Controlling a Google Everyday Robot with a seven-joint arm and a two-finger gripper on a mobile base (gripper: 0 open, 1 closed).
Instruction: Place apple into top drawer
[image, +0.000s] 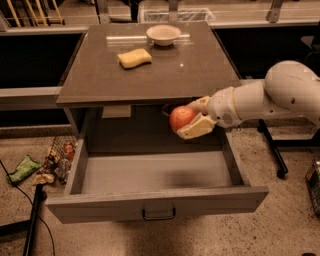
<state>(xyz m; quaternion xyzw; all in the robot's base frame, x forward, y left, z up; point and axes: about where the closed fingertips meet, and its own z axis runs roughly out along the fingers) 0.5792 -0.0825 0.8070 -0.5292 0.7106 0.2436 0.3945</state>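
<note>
The apple (181, 118) is a small round red-orange fruit held in my gripper (191, 119), whose cream fingers (196, 127) close on it from the right. It hangs in the air just below the tabletop's front edge, above the back right part of the top drawer (155, 202). The drawer is pulled fully out, a wide shallow grey box with a small dark handle (159, 215) on its front panel. Nothing shows inside it. My white arm (270, 95) comes in from the right.
A brown tabletop (150, 65) above the drawer carries a yellow sponge (134, 58) and a pale bowl (163, 35). Litter and a wire basket (57, 157) lie on the floor at left. A black stand leg (272, 150) is at right.
</note>
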